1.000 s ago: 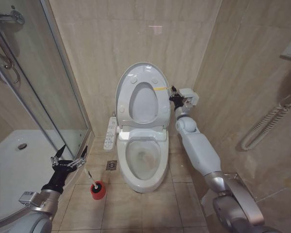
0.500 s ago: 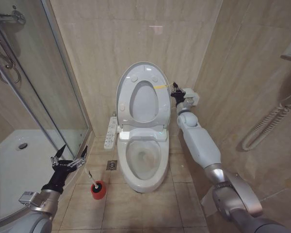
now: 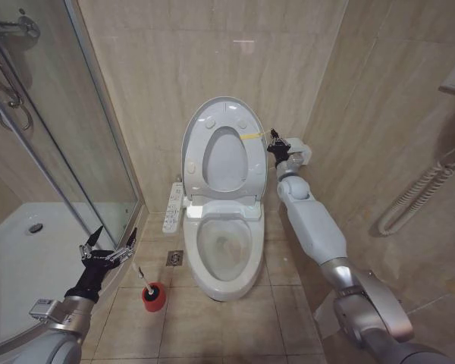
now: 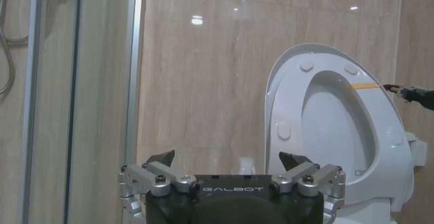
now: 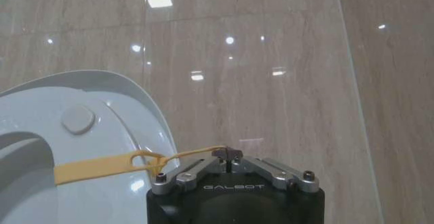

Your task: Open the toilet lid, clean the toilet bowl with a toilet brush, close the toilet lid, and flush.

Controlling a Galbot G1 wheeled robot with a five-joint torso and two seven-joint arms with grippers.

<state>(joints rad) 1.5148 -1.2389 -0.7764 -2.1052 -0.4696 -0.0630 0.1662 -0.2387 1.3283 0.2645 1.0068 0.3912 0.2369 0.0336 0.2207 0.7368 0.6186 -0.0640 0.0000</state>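
Observation:
The toilet lid (image 3: 212, 114) stands upright against the back wall, with the ring seat (image 3: 246, 163) raised in front of it. A thin yellow strap (image 5: 101, 165) runs from the seat's edge to my right gripper (image 5: 227, 155), which is shut on the strap's loop beside the lid's right edge (image 3: 272, 145). The toilet bowl (image 3: 226, 250) lies uncovered below. The toilet brush (image 3: 142, 279) stands in its red holder (image 3: 153, 298) on the floor left of the bowl. My left gripper (image 3: 106, 246) hovers open to the left of the brush, facing the lid (image 4: 291, 71).
A glass shower door (image 3: 91, 136) and white shower tray (image 3: 23, 258) lie to the left. The white control panel (image 3: 172, 207) hangs at the bowl's left side. A floor drain (image 3: 174, 258) sits beside the bowl. A coiled cord hangs on the right wall.
My right arm has shifted slightly up and toward the wall, with its gripper staying at the seat's yellow strap. The left arm has not moved.

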